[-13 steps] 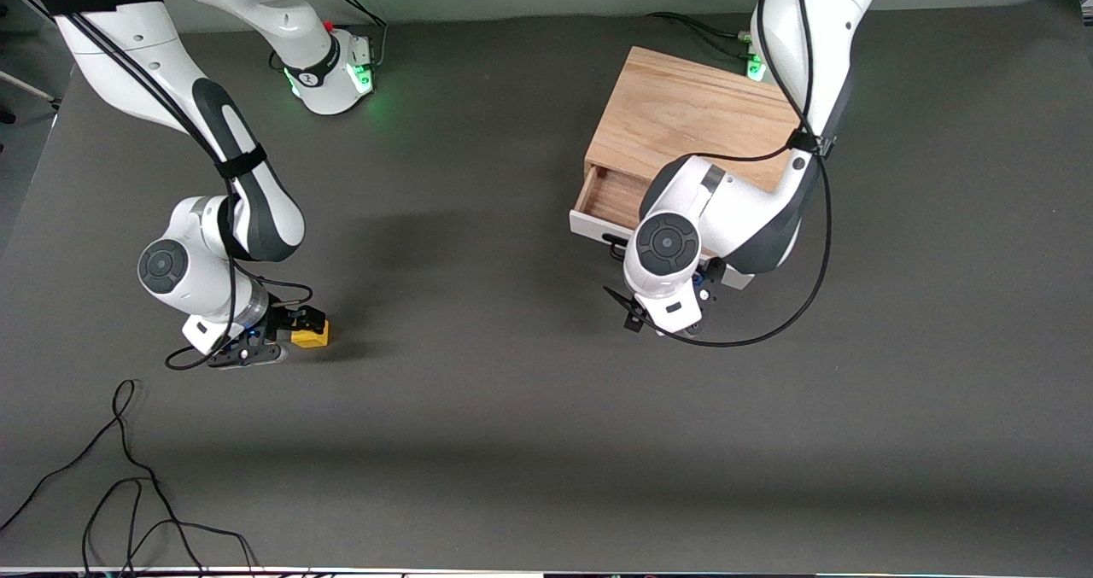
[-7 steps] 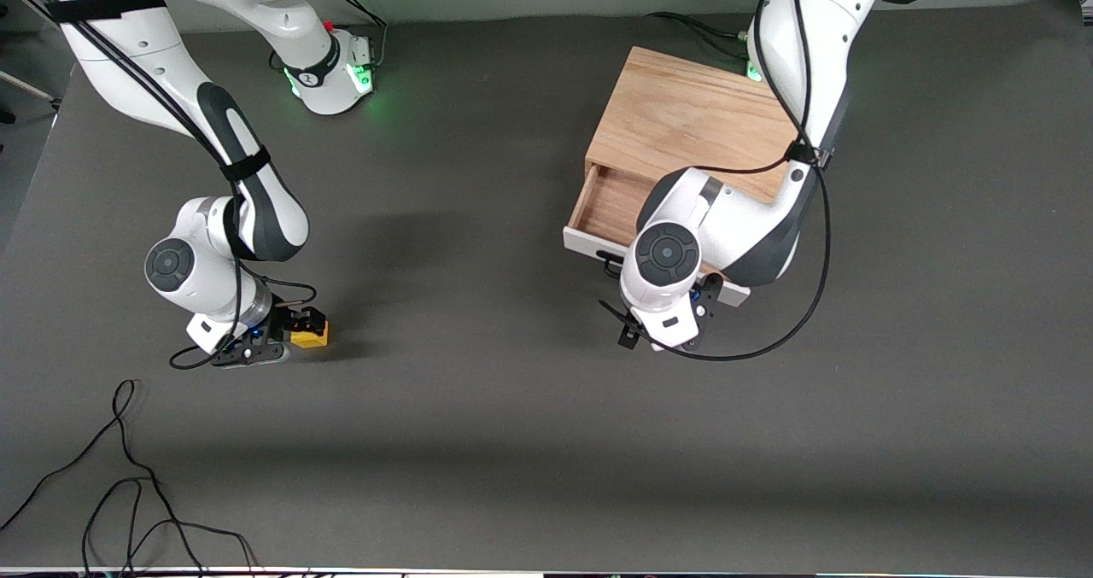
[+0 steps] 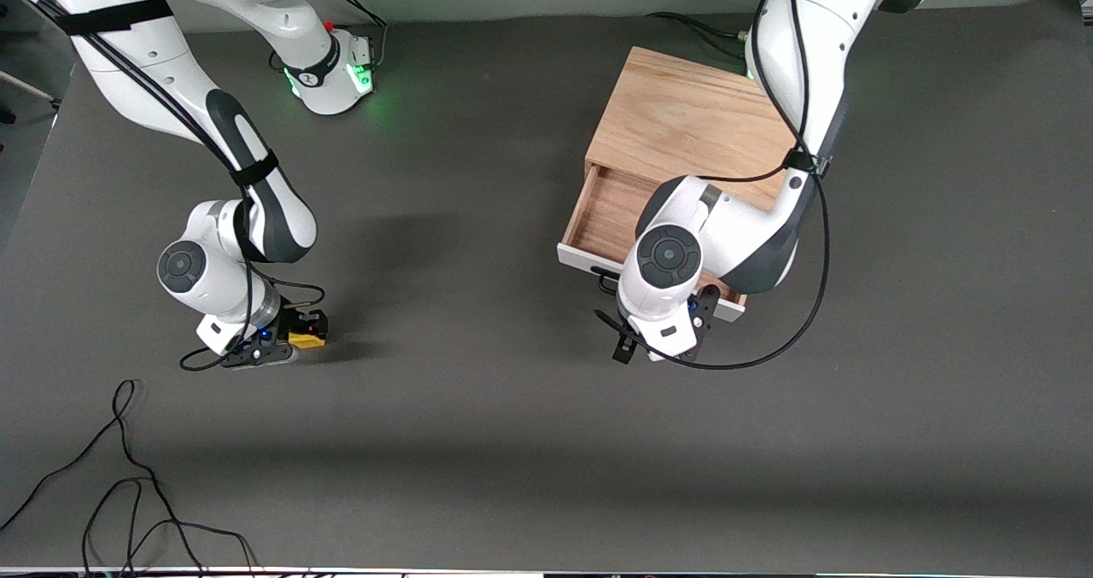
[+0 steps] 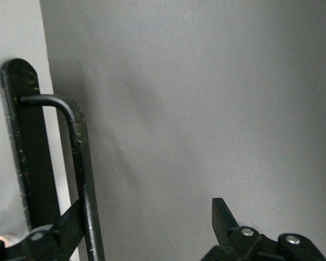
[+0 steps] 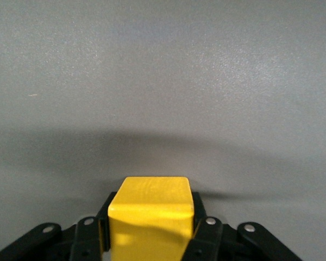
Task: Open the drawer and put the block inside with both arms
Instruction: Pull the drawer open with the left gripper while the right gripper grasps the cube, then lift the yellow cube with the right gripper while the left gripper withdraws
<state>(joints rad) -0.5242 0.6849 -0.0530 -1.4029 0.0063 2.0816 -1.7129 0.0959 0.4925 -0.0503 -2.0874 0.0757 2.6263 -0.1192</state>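
The oak box [image 3: 692, 117] stands at the left arm's end of the table. Its drawer [image 3: 608, 213] is partly pulled out, white front panel [image 3: 579, 259] toward the front camera. In the left wrist view my left gripper [image 4: 146, 223] is open, with one finger [image 4: 70, 225] hooked in back of the black wire handle [image 4: 81, 163] and the other finger apart from it. In the front view the left wrist covers that gripper. My right gripper [image 3: 301, 333] is closing on the yellow block [image 3: 307, 337], low at the table near the right arm's end. The block also shows between the fingers in the right wrist view [image 5: 151, 215].
Loose black cables [image 3: 128, 484] lie on the dark grey table near the front edge at the right arm's end. The arms' green-lit bases [image 3: 333, 74] stand along the back edge. A cable [image 3: 768, 339] loops from the left arm over the table beside the drawer.
The drawer has slid farther out of the box toward the front camera, drawn by the left gripper. The right arm has shifted slightly and its fingers are now closing on the block.
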